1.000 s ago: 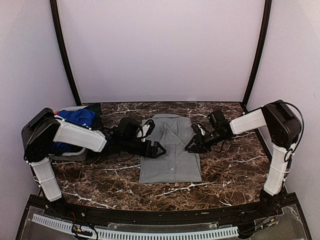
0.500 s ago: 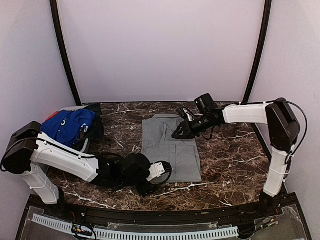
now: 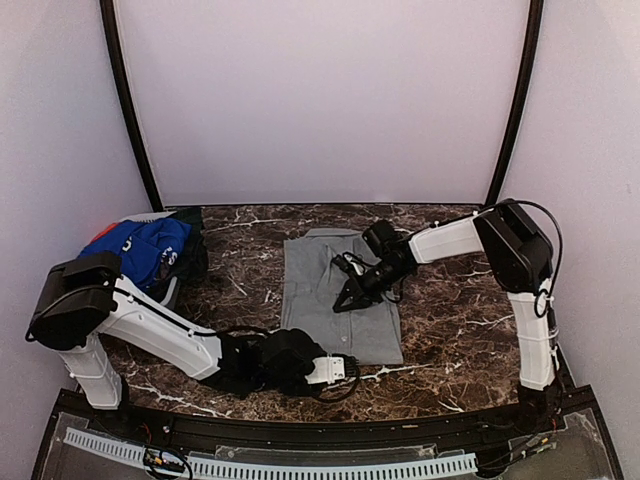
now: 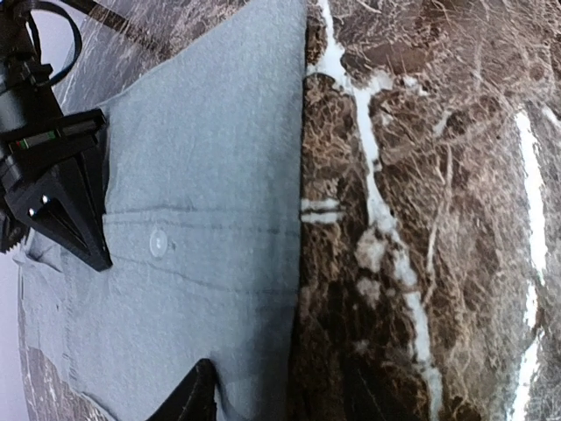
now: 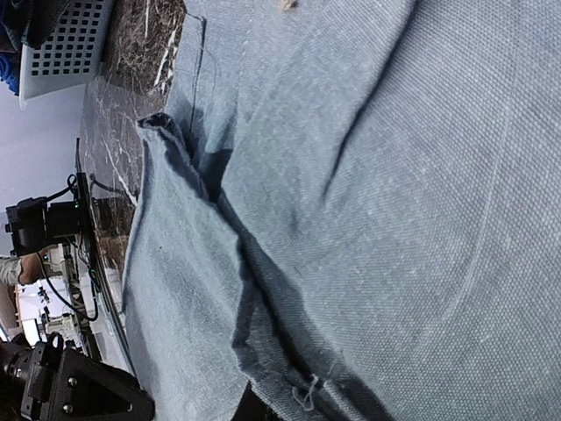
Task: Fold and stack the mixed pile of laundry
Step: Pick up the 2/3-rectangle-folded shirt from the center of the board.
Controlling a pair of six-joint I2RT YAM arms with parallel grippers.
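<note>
The grey shirt (image 3: 345, 335) lies flat mid-table (image 3: 450, 320), right gripper (image 3: 345, 298) pinching a fold at its middle. The left gripper (image 3: 338, 368) by the near hem is largely hidden, spread unclear. Bare table flanks both long edges.

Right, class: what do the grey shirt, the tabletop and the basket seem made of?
Grey shirt: matte woven cloth; weave and frayed threads show. Tabletop: smooth brown marble or marble-look laminate; white veins. Basket: probably rigid pale plastic; moulded grid of holes.
</note>
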